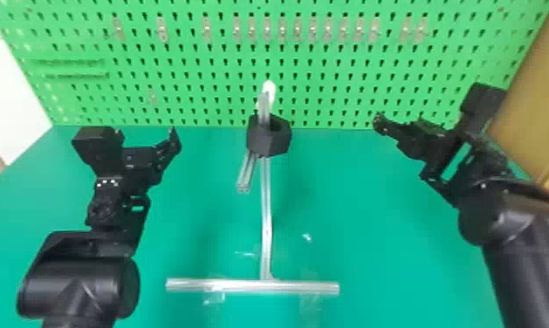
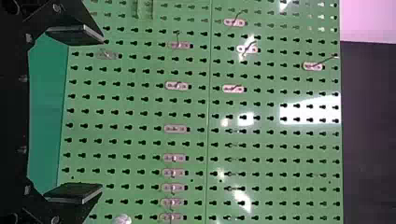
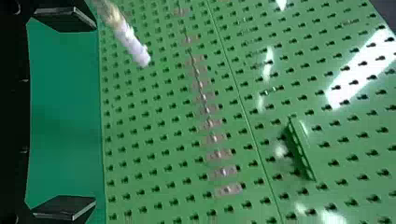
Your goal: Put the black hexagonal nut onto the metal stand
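In the head view the black hexagonal nut (image 1: 269, 143) sat around the silver metal stand (image 1: 265, 205), between two black two-fingered grippers; the left gripper (image 1: 147, 134) in its wrist view, then the right gripper (image 1: 399, 122) in its own, gaped wide and empty.

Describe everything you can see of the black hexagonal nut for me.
The black hexagonal nut is thick, matte and flat-sided, maybe plastic, with a wide hole facing up. It sits high on the metal stand, whose upper end pokes up through the hole, leaving a dark gap at right. Neither the left pincer nor the right pincer touches it. I can't tell what bears it underneath.
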Robot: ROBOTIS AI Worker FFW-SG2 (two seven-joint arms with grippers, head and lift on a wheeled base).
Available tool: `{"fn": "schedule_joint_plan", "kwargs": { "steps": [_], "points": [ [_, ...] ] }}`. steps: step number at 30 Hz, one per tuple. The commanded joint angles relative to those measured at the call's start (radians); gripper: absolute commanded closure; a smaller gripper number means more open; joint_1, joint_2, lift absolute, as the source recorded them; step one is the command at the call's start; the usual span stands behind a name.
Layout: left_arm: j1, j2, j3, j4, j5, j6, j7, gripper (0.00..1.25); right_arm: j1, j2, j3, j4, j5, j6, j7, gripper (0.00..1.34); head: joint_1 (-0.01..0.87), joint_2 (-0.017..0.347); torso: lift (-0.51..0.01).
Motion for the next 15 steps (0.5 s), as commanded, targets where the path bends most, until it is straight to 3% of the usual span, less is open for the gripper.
{"fn": "schedule_joint_plan", "kwargs": {
  "steps": [1, 5, 10, 15],
  "points": [
    [0.0, 0.0, -0.001, 0.004, -0.002, 0.002, 0.0, 0.17, 0.032, 0.013, 0.017, -0.001, 0.089, -0.118, -0.063, 0.01, 0.693, 0.081, -0.001],
    [-0.001, 0.0, -0.001, 0.009, -0.003, 0.005, 0.0, 0.17, 0.065, 0.03, 0.031, -0.001, 0.17, -0.219, -0.147, 0.01, 0.693, 0.081, -0.001],
    [-0.003, 0.0, -0.004, 0.013, -0.008, 0.006, 0.0, 0.17, 0.105, 0.019, 0.083, 0.0, 0.191, -0.31, -0.281, 0.01, 0.693, 0.081, -0.001],
    [-0.003, 0.0, -0.007, 0.016, -0.008, 0.006, 0.0, 0.17, 0.117, 0.013, 0.103, 0.014, 0.216, -0.333, -0.299, 0.01, 0.693, 0.081, -0.001]
  ]
}}
